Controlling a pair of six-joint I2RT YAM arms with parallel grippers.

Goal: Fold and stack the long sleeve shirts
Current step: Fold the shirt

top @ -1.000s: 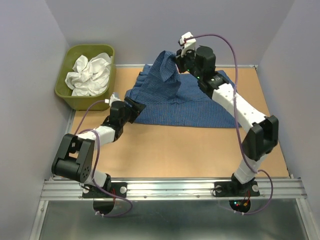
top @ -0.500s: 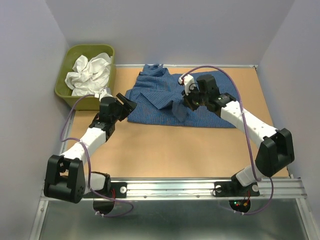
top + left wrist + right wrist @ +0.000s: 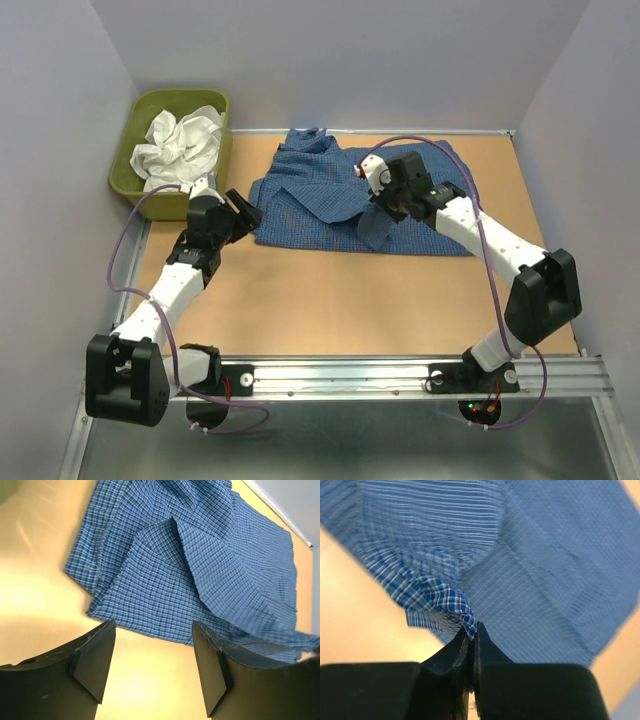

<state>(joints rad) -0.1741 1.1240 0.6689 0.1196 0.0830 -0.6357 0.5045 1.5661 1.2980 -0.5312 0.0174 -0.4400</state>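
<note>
Right claw (image 3: 472,630): jaws pinched tight together on a fold of the blue checked shirt (image 3: 310,195), with only the cloth edge between them. The bit I've got is raised off the rest of the shirt. A flap of fabric hangs under the claw and drapes down over the shirt's near edge, about mid-width. My right arm reaches in from the right, across the shirt's right half.

Left claw (image 3: 245,212): jaws spread wide, nothing in them. It's well above bare tabletop (image 3: 330,300), just beside the shirt's near-left corner and pointing at it. In the wrist view my two fingers frame that corner and its near edge. The claw looks clear of the cloth, no contact that I can see.

The shirt lies on the far half of the tabletop, roughly centred, collar end toward the left. The right part is flat. The left part is rumpled, with a couple of overlapping folds running diagonally. It's partly folded at most.

White garment (image 3: 180,145): crumpled in a heap inside the olive-green tub (image 3: 125,185). The tub is at the far-left corner against the left wall. The white garment is apart from the blue shirt and neither claw touches it.
</note>
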